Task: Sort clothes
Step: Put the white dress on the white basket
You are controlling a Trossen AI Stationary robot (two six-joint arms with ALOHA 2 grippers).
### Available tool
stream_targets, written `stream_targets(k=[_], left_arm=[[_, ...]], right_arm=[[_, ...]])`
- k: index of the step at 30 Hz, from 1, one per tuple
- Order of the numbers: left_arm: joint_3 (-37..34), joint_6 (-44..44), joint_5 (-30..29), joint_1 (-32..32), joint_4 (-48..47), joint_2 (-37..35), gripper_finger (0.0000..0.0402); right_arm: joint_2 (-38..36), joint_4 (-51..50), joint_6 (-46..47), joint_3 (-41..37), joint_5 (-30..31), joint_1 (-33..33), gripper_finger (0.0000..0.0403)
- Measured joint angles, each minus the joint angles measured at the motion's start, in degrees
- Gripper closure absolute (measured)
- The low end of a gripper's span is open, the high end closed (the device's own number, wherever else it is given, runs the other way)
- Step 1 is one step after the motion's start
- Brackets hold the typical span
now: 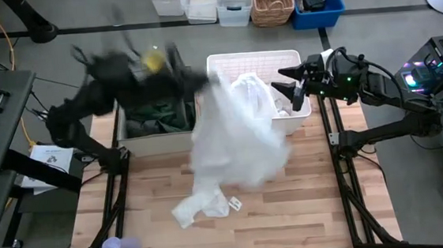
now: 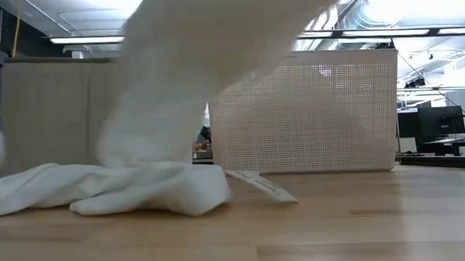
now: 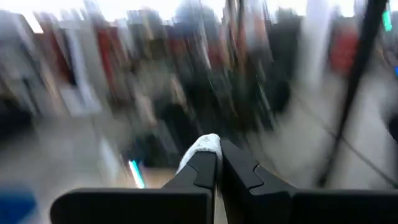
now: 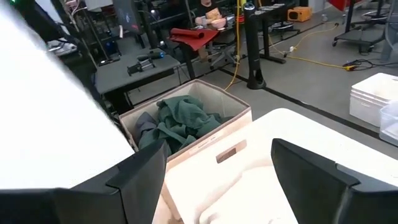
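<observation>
White cloth (image 1: 234, 135) is hanging from the left tool (image 1: 202, 79), which is pinched shut on its top edge over the seam between the box (image 1: 155, 141) and the basket (image 1: 252, 58). From that tool the cloth drapes down and out toward the front of the surface (image 1: 307, 204), and a separate white piece is bunched flat on the wood with a little tag (image 2: 260, 186) sticking out beside it. In the left wrist view you can see a bit of white fabric (image 3: 202, 149) squeezed right between the fingers (image 3: 200, 171), everything behind it is a smear.

Right tool (image 1: 291, 83) sits over the basket's far right corner, jaws spread wide with nothing between them. In its own view the two fingers (image 4: 140, 171) stand well apart, with the basket's white inside below them and the box farther off past them.

Green piece (image 4: 183, 121) is crumpled inside the box, with a dark grey piece (image 4: 144, 127) tucked just beside it, away from the basket. More white pieces (image 1: 283, 103) lie in the basket right under the right tool. From surface level the perforated basket wall (image 2: 303, 116) stands behind the draped cloth, with the box wall (image 2: 47, 115) next to it.
</observation>
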Motion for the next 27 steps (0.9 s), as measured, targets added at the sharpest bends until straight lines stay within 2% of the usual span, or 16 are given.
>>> stream_targets(k=[4,7,11,15,18,21,24,27], left_arm=[[11.02,11.13,0.05,7.31,12.87,3.08,0.0401],[16.03,15.06,1.11,12.75,19.55,5.77,0.0401],[18.41,14.67,3.36,19.33,24.83,9.59,0.0401],[18.45,11.53,3.68,25.21,26.28,13.94,0.0401],[18.44,5.75,3.76,29.14,26.93,18.8,0.0401],[18.32,-4.63,6.15,31.79,31.3,24.41,0.0401],[18.32,-17.26,11.45,32.46,42.06,29.89,0.0401],[18.34,-32.66,16.81,31.68,59.97,35.81,0.0401]], right_arm=[[0.0,0.09,1.15,0.0,1.12,-0.01,0.0119],[-0.02,0.36,1.44,0.0,1.32,-0.02,0.0119],[-0.43,0.87,0.62,-0.04,1.57,-0.01,0.0119],[-3.29,7.91,-3.11,-0.04,5.02,0.0,0.0119],[-6.27,13.86,-5.71,-0.02,5.69,-0.02,0.0119],[-9.31,16.64,-6.62,-0.02,5.68,0.0,0.0119],[-12.11,15.62,-6.51,-0.02,5.69,0.0,0.0119],[-14.41,13.02,-5.09,0.0,5.71,0.0,0.0119]])
